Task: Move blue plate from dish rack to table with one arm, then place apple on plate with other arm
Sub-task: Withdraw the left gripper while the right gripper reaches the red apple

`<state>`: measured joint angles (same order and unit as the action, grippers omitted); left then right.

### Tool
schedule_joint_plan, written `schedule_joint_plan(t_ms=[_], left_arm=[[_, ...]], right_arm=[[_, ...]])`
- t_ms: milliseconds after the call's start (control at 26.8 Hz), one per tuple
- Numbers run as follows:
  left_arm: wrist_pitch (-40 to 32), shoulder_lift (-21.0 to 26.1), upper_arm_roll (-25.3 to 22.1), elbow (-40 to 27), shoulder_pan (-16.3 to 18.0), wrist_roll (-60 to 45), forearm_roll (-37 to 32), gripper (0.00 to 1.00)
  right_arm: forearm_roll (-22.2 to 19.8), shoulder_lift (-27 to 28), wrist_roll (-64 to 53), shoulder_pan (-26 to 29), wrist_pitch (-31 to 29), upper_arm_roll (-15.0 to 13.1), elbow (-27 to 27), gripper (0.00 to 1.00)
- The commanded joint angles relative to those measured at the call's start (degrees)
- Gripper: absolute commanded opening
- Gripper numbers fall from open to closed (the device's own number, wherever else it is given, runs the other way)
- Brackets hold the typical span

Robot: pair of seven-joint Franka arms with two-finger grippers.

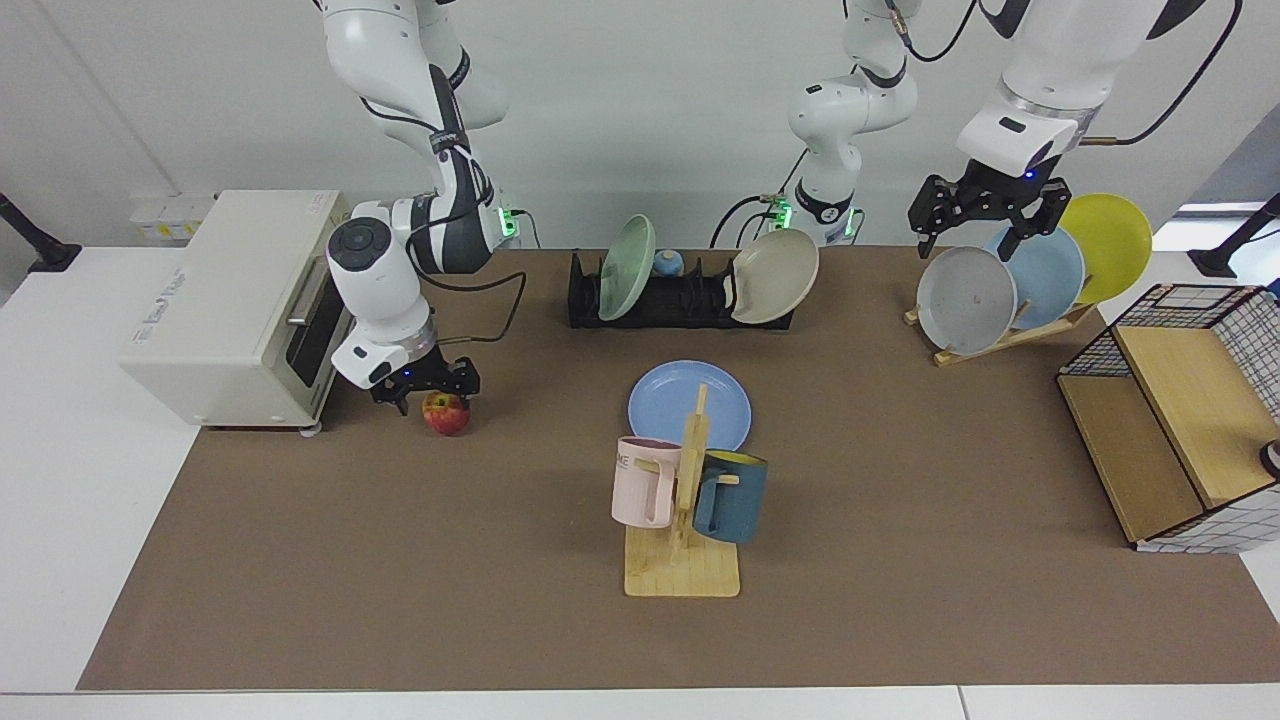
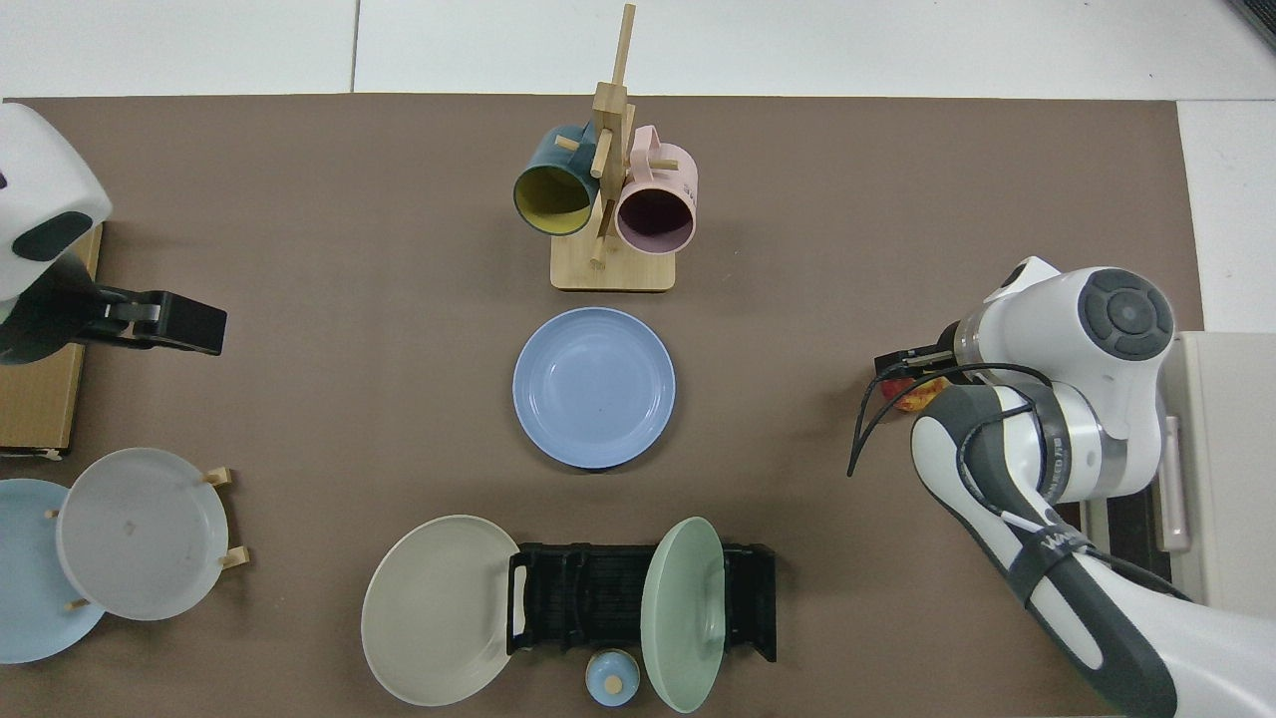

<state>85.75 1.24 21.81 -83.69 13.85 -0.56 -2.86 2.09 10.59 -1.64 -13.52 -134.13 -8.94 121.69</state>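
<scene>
Facing view: an elevated camera across the counter (image 1: pixel 900 600) looks down toward both arm bases. Top view: directly overhead, apparently turned half round relative to it. Both share the mug tree (image 1: pixel 690 490) (image 2: pixel 610 189) and mid-counter.

Wooden mug tree (image 1: pixel 683 520) at 6 o'clock, pink mug (image 1: pixel 640 481) and dark teal mug (image 1: pixel 731 496) hung on it. Cream toaster oven (image 1: pixel 240 305) at 9. Slanted wooden stand (image 1: pixel 1010 335) at 2 with grey (image 1: pixel 965 300), pale blue (image 1: pixel 1045 272) and yellow (image 1: pixel 1110 240) plates. Wire-and-wood shelf (image 1: pixel 1180 420) at 3.
</scene>
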Motion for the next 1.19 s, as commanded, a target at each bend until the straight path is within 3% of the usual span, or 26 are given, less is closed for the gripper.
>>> schedule_joint_plan(t_ms=[0,224,261,299,336,411,448,709,896,1008,1157], left_arm=[[-0.8,-0.7,0.1,-0.2,0.9,0.2,-0.8,1.0],[-0.8,-0.8,0.1,-0.3,0.9,0.0,-0.8,1.0],[-0.7,-0.8,0.1,-0.3,0.9,0.0,-0.8,1.0],[-0.3,-0.7,0.1,-0.2,0.9,0.1,-0.8,1.0],[-0.1,-0.7,0.1,-0.2,0.9,0.2,-0.9,1.0],[0.3,-0.6,0.1,-0.2,0.9,0.3,-0.9,1.0],[0.3,-0.6,0.1,-0.2,0.9,0.3,-1.0,1.0],[-0.6,-0.8,0.0,-0.2,1.0,-0.1,-0.9,1.0],[-0.6,-0.8,-1.5,-0.2,0.9,-0.2,-0.9,1.0],[-0.6,-0.8,-1.5,-0.2,1.0,-0.3,-0.9,1.0],[-0.9,-0.9,-1.4,-0.2,0.9,-0.6,-0.9,1.0]], right_arm=[[2.7,1.0,-1.1,-0.6,-1.8,0.0,0.5,1.0],[2.8,2.1,-1.3,-0.7,-3.8,0.0,1.2,1.0],[2.8,2.1,-1.3,-0.7,-3.8,0.0,1.2,0.99],[2.8,2.1,-1.6,-0.6,-3.8,0.0,1.1,0.91],[2.8,2.2,-2.4,-0.5,-3.9,0.0,1.0,0.68],[2.8,2.2,-4.0,-0.4,-3.9,0.0,1.0,0.05],[2.8,2.2,-3.5,-0.5,-3.9,0.0,0.9,0.0],[3.2,-0.6,-2.1,-1.0,-1.5,0.0,-1.1,0.0],[3.4,-5.6,1.5,-3.0,9.9,0.0,-5.6,0.0],[3.4,-7.7,5.9,-6.1,12.9,0.1,-7.0,0.0],[3.4,-8.5,12.3,-12.9,12.3,0.0,-7.3,0.0]])
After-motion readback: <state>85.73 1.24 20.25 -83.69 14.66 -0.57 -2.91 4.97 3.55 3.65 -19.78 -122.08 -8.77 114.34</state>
